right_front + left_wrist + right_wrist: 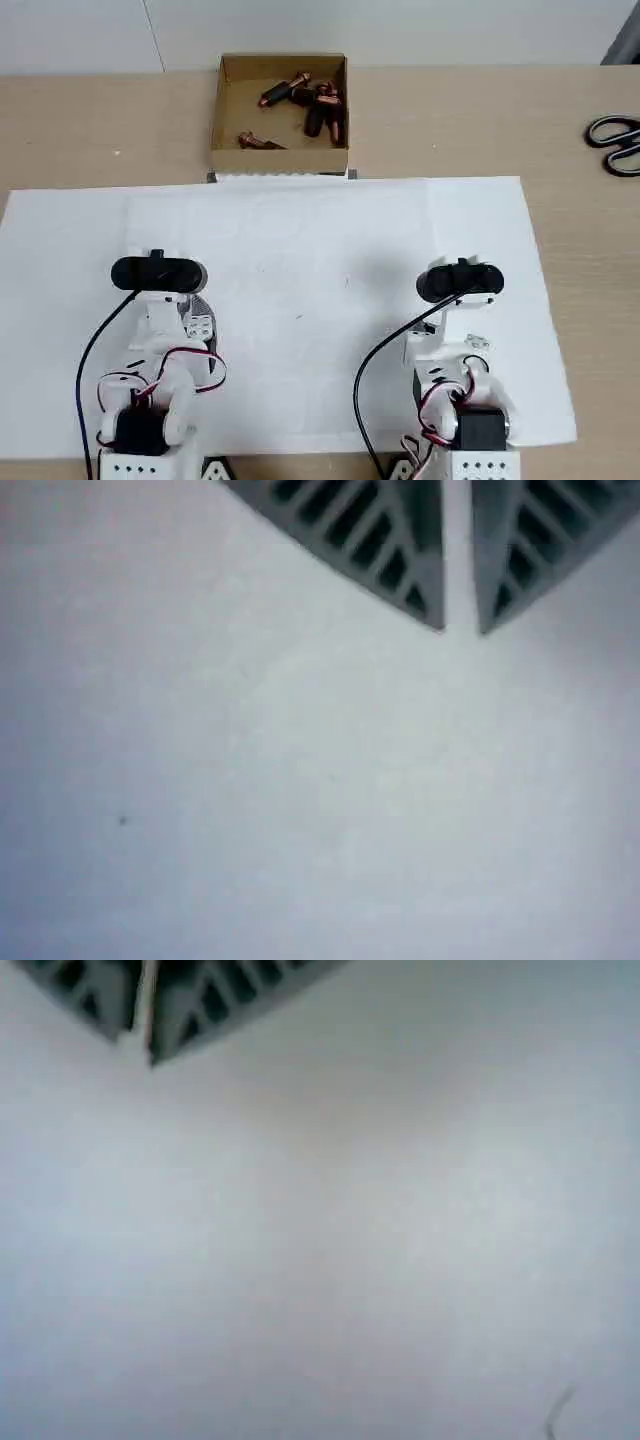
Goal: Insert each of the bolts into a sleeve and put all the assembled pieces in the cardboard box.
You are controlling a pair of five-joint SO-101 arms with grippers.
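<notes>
The task looks finished, or close to it. Several copper-coloured assembled pieces (318,105) lie inside the cardboard box (285,160) at the far side of the surface, though they are too small to tell whether each bolt sits in its sleeve. The left claw (460,630) and right claw (143,1050) each hang over the white sheet (300,300), closed to a thin slit and gripping nothing.

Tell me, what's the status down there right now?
Left gripper shut, empty. Right gripper shut, empty. Pieces in cardboard box. Scissors far aside, nothing in the way.
</notes>
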